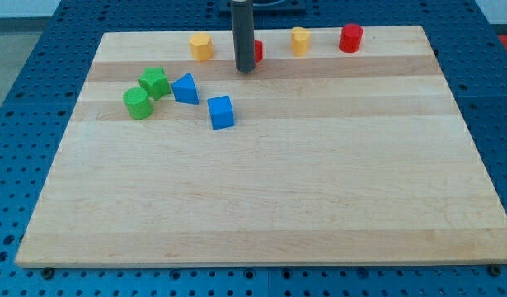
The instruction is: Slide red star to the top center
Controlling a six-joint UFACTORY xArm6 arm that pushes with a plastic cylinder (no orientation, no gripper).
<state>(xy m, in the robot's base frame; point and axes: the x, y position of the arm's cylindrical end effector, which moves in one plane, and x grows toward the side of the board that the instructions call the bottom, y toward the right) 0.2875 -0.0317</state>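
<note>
The red star (pixel 258 52) lies near the top centre of the wooden board (pixel 261 190), mostly hidden behind my rod; only a red sliver shows at the rod's right side. My tip (pixel 246 69) rests on the board right in front of and slightly left of the star, touching or nearly touching it.
A yellow block (pixel 201 46) sits left of the rod and another yellow block (pixel 300 40) right of it. A red cylinder (pixel 350 38) stands at the top right. Two green blocks (pixel 155 82) (pixel 138 103), a blue triangle (pixel 185 88) and a blue cube (pixel 222 112) lie at the left.
</note>
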